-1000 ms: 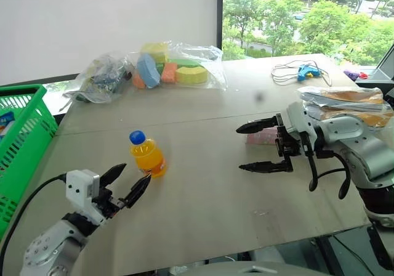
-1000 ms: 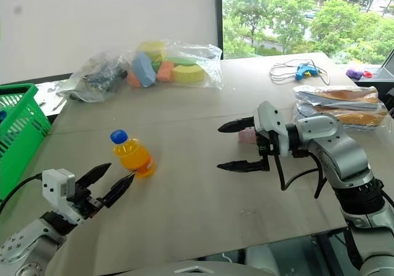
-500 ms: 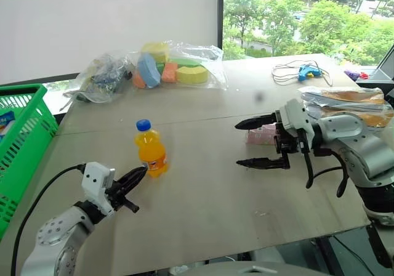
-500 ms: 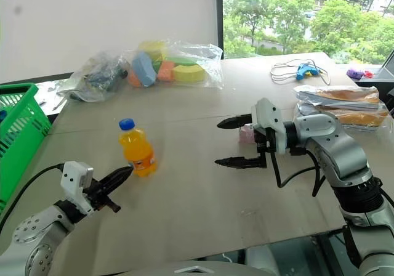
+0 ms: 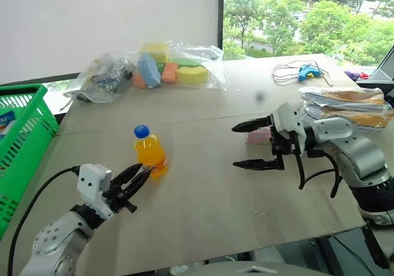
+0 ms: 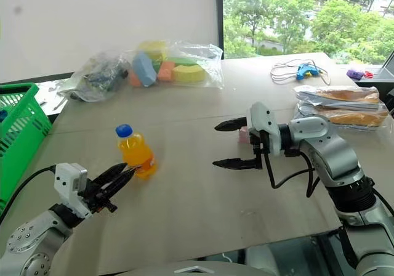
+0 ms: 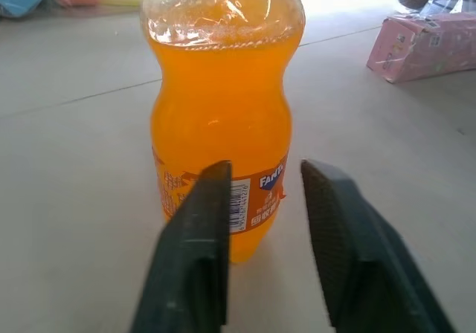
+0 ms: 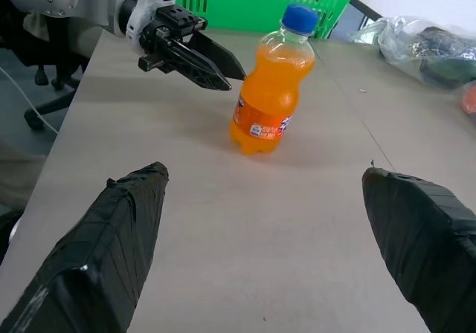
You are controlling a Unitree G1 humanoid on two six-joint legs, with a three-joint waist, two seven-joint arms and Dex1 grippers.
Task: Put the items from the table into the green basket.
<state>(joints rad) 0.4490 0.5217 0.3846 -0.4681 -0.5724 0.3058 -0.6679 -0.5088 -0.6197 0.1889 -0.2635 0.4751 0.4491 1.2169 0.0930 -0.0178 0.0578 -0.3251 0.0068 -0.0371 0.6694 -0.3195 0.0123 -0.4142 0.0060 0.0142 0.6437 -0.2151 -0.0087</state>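
The small orange-drink bottle (image 5: 149,153) with a blue cap stands upright on the beige table (image 5: 203,208), left of centre. My left gripper (image 5: 138,176) lies low just in front of it, open partway, its tips short of the bottle (image 7: 219,110) and holding nothing. My right gripper (image 5: 236,146) hovers wide open and empty at mid-table, pointing left toward the bottle (image 8: 271,88). Right behind it lies the long pink box (image 5: 258,135). Wrapped orange sneakers (image 5: 345,102) sit at the right edge. Clear bags of foam shapes (image 5: 178,63) and dark bits (image 5: 103,76) lie at the back. The green basket (image 5: 24,140) stands at the far left.
A blue glue gun with a coiled white cord (image 5: 305,72) lies at the back right of the table. A window with trees is behind it, and a white wall behind the bags. A seam runs across the tabletop just behind the bottle.
My left gripper went from wide open to shut and now stands partly open. The bottle, tilted a second ago, now stands upright. The right gripper has hardly moved.
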